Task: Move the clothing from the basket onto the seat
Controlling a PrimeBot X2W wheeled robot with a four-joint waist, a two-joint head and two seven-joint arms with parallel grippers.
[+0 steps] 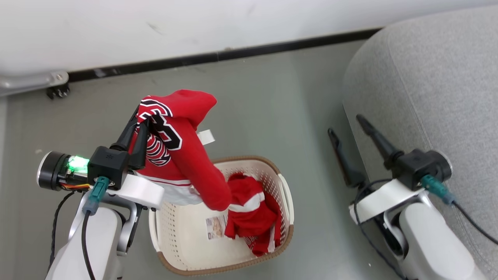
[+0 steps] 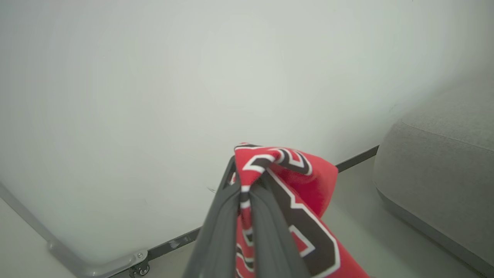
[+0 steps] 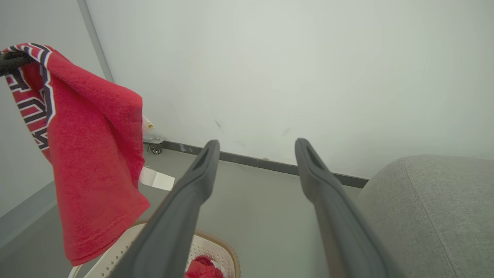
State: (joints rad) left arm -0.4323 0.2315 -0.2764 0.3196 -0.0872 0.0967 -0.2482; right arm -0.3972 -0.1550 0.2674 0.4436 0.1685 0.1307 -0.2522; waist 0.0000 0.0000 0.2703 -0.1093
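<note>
partly hidden left claw (image 1: 141, 122) under jersey (image 1: 186, 159)

left claw (image 2: 246, 181) tight on the red jersey (image 2: 316, 183), grey seat (image 2: 436, 173) at right, white wall (image 2: 193, 96) behind

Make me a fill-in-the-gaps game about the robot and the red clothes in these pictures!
1. The left end effector is shut on the red ____.
2. The right end effector is ____ and holds nothing.
3. The shorts lie inside the ____.
4. The sofa is ____ in colour.

Missing words: jersey; open; basket; grey.
</note>
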